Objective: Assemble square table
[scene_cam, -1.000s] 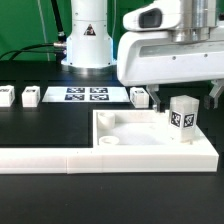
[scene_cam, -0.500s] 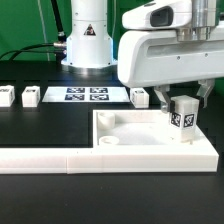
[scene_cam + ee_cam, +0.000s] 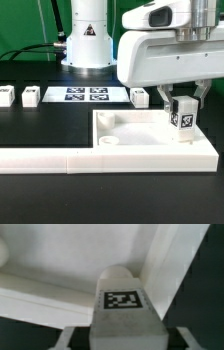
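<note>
The white square tabletop (image 3: 150, 153) lies rim-up at the front right of the exterior view, against a long white border bar (image 3: 40, 158). A white block leg (image 3: 181, 118) with a black-and-white tag stands upright in the tabletop's right corner. My gripper (image 3: 182, 108) comes down over it from above, with a finger pressed to each side of the leg. In the wrist view the leg (image 3: 122, 308) fills the space between the fingers (image 3: 70, 339), with the tabletop's floor and rim (image 3: 70, 258) beyond it.
The marker board (image 3: 85, 95) lies at the back by the robot base (image 3: 88, 35). Loose white legs stand beside it: two on the exterior view's left (image 3: 30, 97) (image 3: 5, 97) and one behind the gripper (image 3: 140, 96). Black table surface surrounds everything.
The fingers stood wide apart above the leg a second ago and have closed in onto its sides. The leg has turned a little in place; the tabletop has not moved.
</note>
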Tool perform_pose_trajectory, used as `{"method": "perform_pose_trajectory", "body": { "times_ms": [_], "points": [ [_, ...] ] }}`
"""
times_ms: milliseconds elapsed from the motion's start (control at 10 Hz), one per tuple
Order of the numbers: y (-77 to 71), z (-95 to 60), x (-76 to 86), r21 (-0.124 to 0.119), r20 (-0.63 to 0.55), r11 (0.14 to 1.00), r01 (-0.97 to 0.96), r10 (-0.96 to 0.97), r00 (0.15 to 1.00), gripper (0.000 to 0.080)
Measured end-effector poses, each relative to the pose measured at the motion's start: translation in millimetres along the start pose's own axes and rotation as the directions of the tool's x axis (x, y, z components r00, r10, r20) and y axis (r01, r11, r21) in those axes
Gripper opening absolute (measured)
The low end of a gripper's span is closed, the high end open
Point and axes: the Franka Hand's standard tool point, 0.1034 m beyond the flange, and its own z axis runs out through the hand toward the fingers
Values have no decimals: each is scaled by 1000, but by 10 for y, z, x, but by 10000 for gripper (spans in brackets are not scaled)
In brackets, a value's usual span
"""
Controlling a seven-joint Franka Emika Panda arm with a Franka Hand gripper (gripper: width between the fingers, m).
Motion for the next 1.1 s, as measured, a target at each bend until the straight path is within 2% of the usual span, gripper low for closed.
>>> {"method": "perform_pose_trajectory", "body": {
  "times_ms": [100,400,600,800,900,1100],
  "points": [
    [-17,3,-7,9,-3,987,-159,159,987,290],
    [-2,6,-6,9,-7,889,-457,457,889,291],
    [1,7,-13,9,-7,771,-637,637,771,291],
    [5,8,-17,8,-4,617,-787,787,617,291],
    [15,8,-16,13,3,528,-849,849,528,291],
    [20,10,-18,17,12,409,-912,912,409,291]
  ]
}}
